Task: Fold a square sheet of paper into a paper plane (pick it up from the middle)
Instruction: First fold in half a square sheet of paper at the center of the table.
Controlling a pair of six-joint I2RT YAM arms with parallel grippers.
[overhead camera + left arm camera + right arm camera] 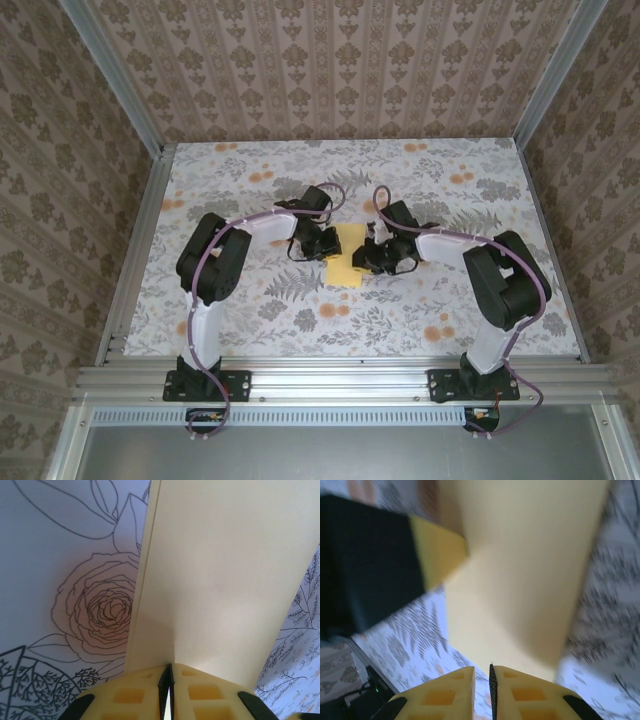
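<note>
The pale-yellow square sheet of paper (348,262) lies mid-table between my two grippers. My left gripper (328,245) meets its left side. In the left wrist view the left gripper (169,667) is shut on the sheet (225,580), which rises from the jaws with a long crease along its left edge. My right gripper (372,255) sits at the sheet's right side. In the blurred right wrist view the right gripper (482,669) has a narrow gap with tablecloth showing through. The sheet's (520,580) near edge lies just beyond the tips. The left gripper's yellow finger (437,550) shows on the far side.
A floral tablecloth (300,180) with orange flower prints covers the table. A drawn rose (105,610) lies left of the sheet. Aluminium rails (135,250) edge the table, wallpapered walls stand on three sides, and both arm bases sit at the near edge.
</note>
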